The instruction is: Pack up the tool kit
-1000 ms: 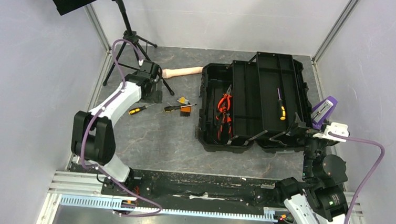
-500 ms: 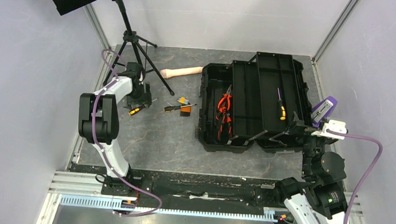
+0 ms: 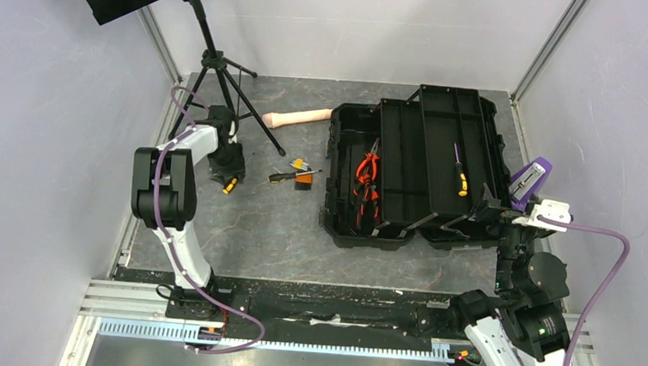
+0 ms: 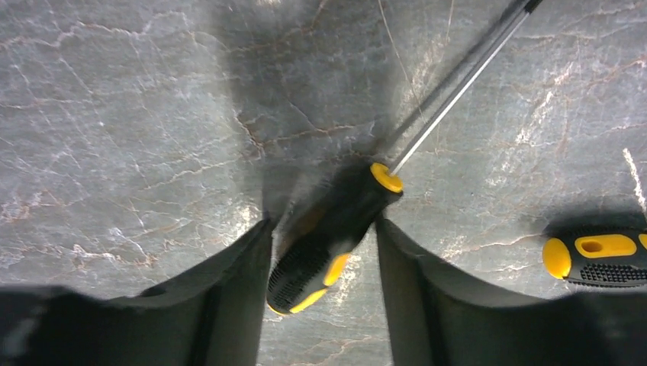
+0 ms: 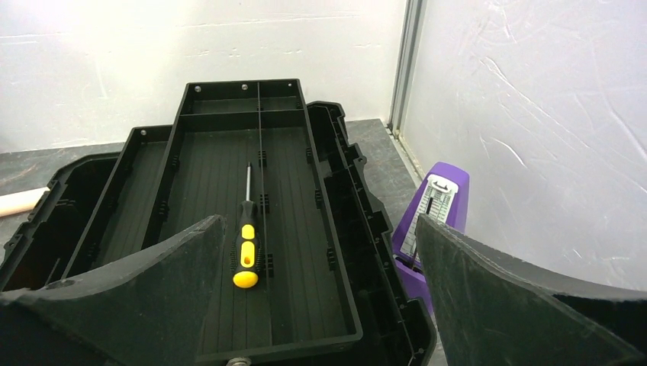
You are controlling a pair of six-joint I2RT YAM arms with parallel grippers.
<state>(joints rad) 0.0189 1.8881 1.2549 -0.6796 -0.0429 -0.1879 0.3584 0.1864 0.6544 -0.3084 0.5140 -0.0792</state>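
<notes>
- Left wrist view: screwdriver [image 4: 347,202] lying on table [image 4: 114,114], handle between left gripper [image 4: 323,223] fingers. Clamped?
- I cannot tell. I'd centre on the handle and squeeze squarely before lifting.

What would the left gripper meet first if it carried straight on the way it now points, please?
Most likely the screwdriver, whose handle lies within the open left gripper; beyond it only the table, though depth is unclear.

Pale lilac walls [image 3: 40,129] enclose a grey, marble-patterned tabletop [image 3: 274,231].
</notes>
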